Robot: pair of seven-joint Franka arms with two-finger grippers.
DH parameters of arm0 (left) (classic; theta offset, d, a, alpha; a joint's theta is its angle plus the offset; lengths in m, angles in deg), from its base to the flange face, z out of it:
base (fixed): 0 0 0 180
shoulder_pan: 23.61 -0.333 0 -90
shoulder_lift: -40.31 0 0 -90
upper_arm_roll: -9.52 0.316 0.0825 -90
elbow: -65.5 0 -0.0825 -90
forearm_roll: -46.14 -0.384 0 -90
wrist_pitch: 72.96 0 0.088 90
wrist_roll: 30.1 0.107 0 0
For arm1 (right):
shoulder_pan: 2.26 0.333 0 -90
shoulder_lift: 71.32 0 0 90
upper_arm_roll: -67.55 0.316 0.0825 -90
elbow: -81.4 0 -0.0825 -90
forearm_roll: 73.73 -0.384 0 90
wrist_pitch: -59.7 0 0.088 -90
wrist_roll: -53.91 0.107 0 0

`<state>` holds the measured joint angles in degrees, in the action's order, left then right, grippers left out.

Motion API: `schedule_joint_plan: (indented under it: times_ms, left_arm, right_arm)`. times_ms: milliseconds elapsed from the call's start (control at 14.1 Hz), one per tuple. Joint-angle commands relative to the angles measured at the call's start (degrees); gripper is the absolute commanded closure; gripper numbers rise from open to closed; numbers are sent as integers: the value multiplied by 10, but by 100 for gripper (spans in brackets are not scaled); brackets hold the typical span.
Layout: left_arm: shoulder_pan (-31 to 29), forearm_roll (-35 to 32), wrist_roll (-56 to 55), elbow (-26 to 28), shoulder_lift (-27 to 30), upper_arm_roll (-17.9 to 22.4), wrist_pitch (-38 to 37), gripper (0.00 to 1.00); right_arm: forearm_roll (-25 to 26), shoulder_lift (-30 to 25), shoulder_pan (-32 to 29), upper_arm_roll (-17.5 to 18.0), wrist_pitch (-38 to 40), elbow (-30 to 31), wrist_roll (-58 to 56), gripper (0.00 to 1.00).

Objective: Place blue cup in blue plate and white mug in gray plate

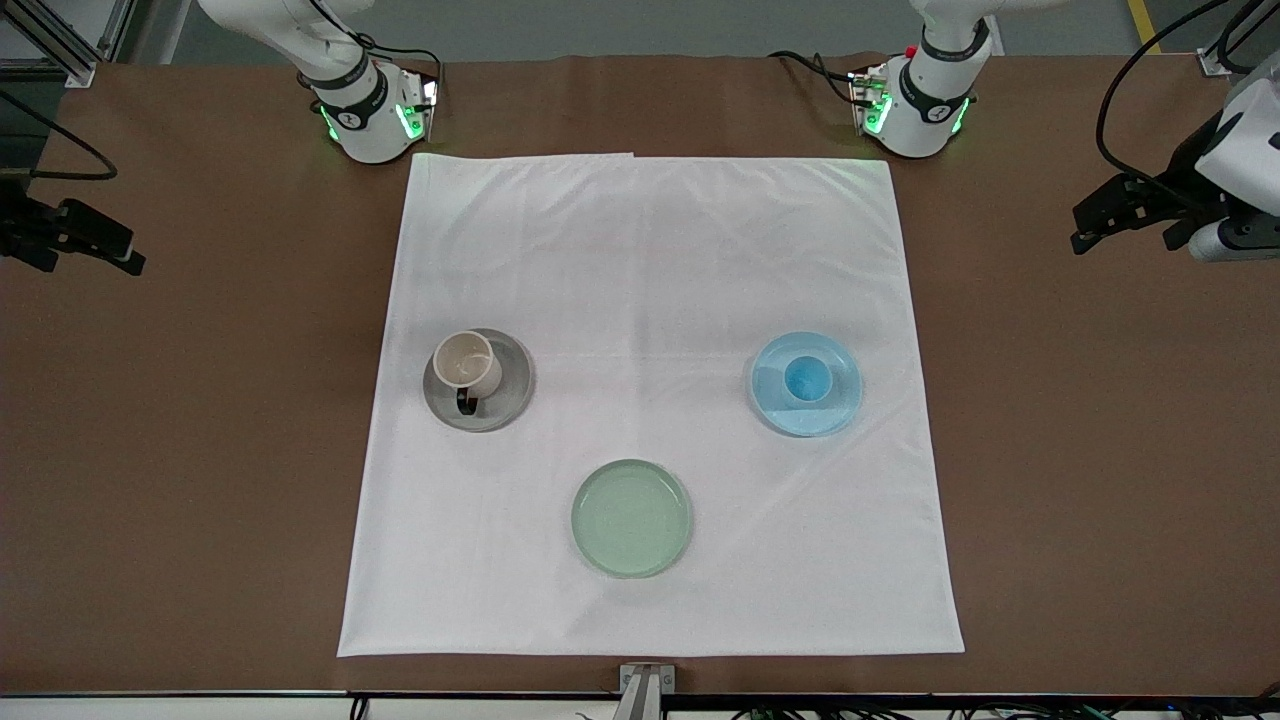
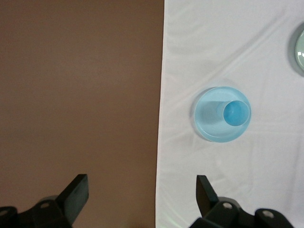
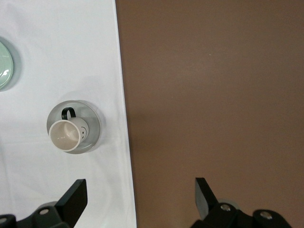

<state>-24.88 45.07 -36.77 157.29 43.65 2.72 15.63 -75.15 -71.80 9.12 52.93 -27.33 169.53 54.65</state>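
Note:
The blue cup (image 1: 807,378) stands upright in the blue plate (image 1: 832,416) on the white cloth, toward the left arm's end. The white mug (image 1: 466,362) stands upright in the gray plate (image 1: 508,398), toward the right arm's end, with its black handle pointing to the front camera. My left gripper (image 1: 1100,220) is open and empty, up over the brown table at its own end. Its wrist view (image 2: 142,190) shows the blue cup (image 2: 236,113) in the blue plate (image 2: 208,124). My right gripper (image 1: 122,250) is open and empty over the brown table at its end. Its wrist view (image 3: 141,190) shows the white mug (image 3: 65,136) in the gray plate (image 3: 93,122).
A pale green plate (image 1: 631,518) lies empty on the white cloth (image 1: 650,260), nearer to the front camera than the other two plates and between them. Brown table (image 1: 1100,450) surrounds the cloth at both ends.

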Motion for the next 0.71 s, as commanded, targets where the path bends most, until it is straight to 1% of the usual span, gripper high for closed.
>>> schedule_joint_plan:
  times_ms: [0,639]
  left_arm:
    - [2,-19,3,-3,2,-1,-1,0]
    - [1,-19,3,-12,4,-1,-4,0]
  right_arm:
    - [7,-12,1,3,1,6,10,0]
    - [8,-12,0,3,1,1,10,0]
